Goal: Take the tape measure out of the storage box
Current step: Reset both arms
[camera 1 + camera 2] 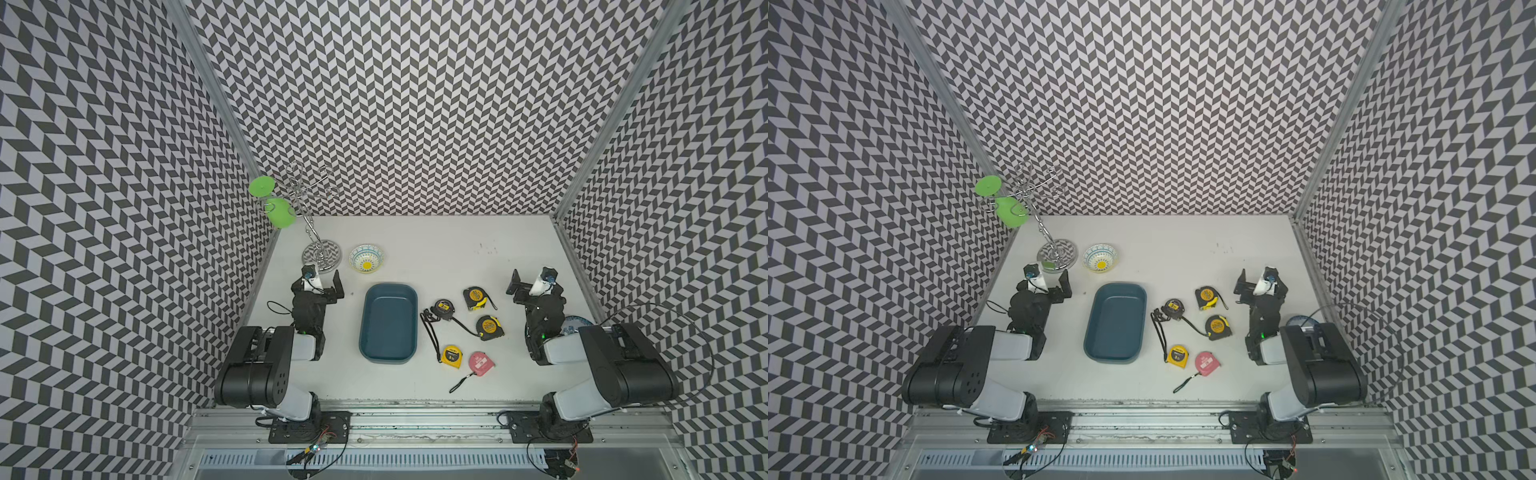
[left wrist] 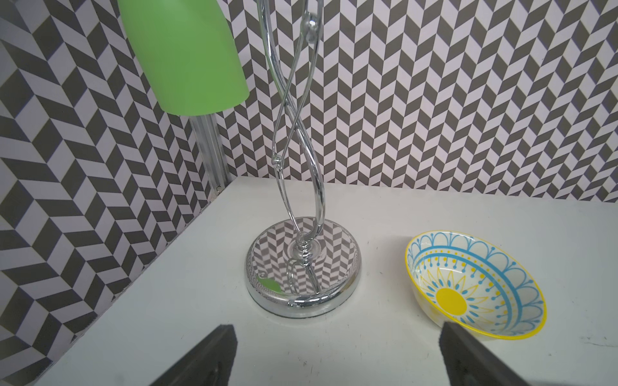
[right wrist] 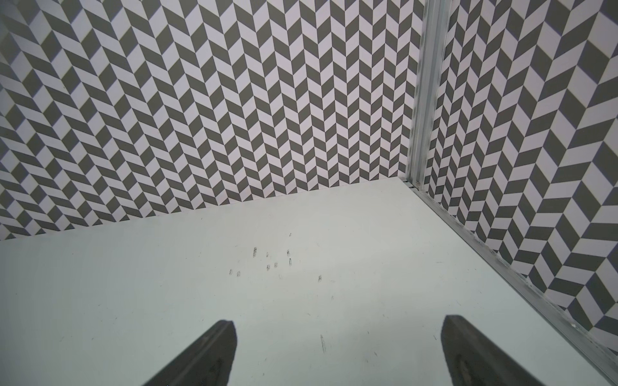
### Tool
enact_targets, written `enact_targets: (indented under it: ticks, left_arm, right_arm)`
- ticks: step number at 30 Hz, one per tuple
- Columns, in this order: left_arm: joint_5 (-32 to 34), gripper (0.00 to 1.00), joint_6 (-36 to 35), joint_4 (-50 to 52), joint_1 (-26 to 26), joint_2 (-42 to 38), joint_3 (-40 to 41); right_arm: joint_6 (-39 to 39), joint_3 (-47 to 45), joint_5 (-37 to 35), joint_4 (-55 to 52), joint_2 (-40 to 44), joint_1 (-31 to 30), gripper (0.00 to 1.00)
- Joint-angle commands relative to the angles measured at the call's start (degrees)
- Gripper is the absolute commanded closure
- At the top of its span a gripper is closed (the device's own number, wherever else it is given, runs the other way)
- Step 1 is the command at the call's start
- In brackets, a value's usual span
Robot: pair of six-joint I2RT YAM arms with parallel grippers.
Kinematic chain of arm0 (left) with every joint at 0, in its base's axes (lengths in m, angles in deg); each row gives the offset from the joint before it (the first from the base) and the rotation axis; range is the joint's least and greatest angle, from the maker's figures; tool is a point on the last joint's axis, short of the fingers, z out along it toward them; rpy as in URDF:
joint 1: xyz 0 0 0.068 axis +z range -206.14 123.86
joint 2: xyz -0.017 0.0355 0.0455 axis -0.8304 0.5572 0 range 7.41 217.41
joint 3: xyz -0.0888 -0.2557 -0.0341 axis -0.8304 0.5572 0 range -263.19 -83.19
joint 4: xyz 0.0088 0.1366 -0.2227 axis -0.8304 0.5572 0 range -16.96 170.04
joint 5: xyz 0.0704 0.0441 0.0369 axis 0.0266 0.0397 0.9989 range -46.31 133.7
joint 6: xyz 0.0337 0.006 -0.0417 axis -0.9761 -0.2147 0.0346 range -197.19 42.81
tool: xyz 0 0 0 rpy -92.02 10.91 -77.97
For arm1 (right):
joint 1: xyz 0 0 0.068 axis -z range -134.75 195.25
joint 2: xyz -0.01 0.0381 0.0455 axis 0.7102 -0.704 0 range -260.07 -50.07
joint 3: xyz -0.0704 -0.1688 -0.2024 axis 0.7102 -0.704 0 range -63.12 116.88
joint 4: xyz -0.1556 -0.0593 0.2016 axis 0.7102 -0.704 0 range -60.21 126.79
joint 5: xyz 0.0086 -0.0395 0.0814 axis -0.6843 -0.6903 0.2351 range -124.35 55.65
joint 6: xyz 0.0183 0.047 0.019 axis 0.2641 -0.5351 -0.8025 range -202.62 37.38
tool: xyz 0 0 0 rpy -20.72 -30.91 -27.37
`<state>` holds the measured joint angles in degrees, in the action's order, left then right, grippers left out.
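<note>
I see the storage box (image 1: 388, 328) mid-surface, between both arms. The tape measures all lie outside it, to its right: three black-and-yellow tape measures (image 1: 443, 309) (image 1: 475, 297) (image 1: 490, 327) farther off, a yellow tape measure (image 1: 452, 356) and a pink tape measure (image 1: 481, 362) nearer. A black cord (image 1: 430, 332) trails just beside the box. A chrome rack (image 1: 322, 253) and a patterned bowl (image 1: 366, 258) stand far left. Both arms are folded back. The left tool (image 2: 337, 334) faces rack and bowl, the right tool (image 3: 337, 329) the far-right corner. Both gape wide, holding nothing.
</note>
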<state>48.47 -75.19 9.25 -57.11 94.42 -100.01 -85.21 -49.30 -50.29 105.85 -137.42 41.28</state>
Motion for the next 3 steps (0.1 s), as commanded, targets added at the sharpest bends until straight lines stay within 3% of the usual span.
enact_targets:
  ticks: [1, 3]
  left_arm:
    - [0.4, 0.0, -0.4, -2.1, 0.4, 0.3, 0.3]
    - [0.5, 0.0, -0.4, -2.1, 0.4, 0.3, 0.3]
  right_arm:
    - [-0.2, 0.2, -1.2, 3.6, -0.4, -0.3, 0.0]
    - [0.7, -0.2, 0.1, 3.9, -0.2, -0.3, 0.0]
